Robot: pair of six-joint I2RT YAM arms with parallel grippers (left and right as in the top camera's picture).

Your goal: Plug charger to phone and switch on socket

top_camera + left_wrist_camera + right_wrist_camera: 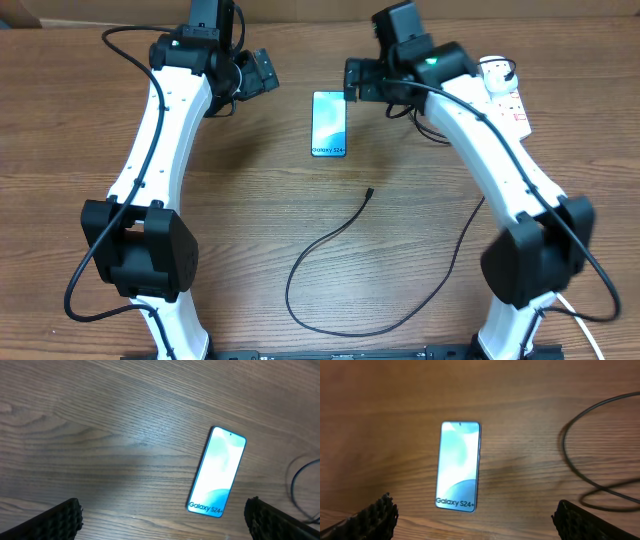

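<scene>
Where the overhead view looks down, the wooden table (250,180) bears: phone (329,124), flat, screen up, between left gripper (262,72) and right gripper (352,80), touched by neither; charger cable (367,198), loose tip lying apart below the phone, far end lost beneath the right arm; socket (505,88), far right, half covered by that arm, switches too small to read.

Left wrist view: fingers (57,521) cropped at the lower corners, spread wide, nothing between; phone (217,471) tilted; charger cable (291,477) a sliver at the edge.

Right wrist view: fingers (370,519) likewise wide apart, empty; phone (458,465); charger cable (563,442) looping out of frame.
</scene>
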